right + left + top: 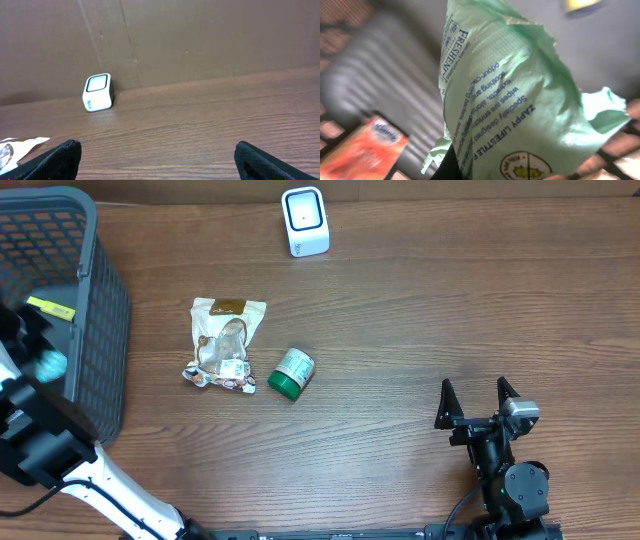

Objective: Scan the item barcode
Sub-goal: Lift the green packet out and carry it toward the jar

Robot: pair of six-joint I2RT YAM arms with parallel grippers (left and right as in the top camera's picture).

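Clamping the green wipes packet [510,100] down in the basket [105,330], the left gripper [42,360] grasps it, presumably to carry it to the scanner [305,221]; the right gripper [478,402] rests released, well apart

L arm [40,442]: black, blocky matt housings w/ squared edges. Its lower link [120,492] is a smooth white tube, approx. round in section, w/ a thin black cable [20,505] looping off beside it. R arm [512,480]: all black, w/ a round joint housing [527,486] and a black base cable [462,512] curving at the bottom. A small grey box-shaped module [520,409] sits at the wrist. R tool [474,386]: two black fingers [446,405], flat, tapering to points. In the R wrist view the tips look matt, slightly grainy, w/ rounded corners.
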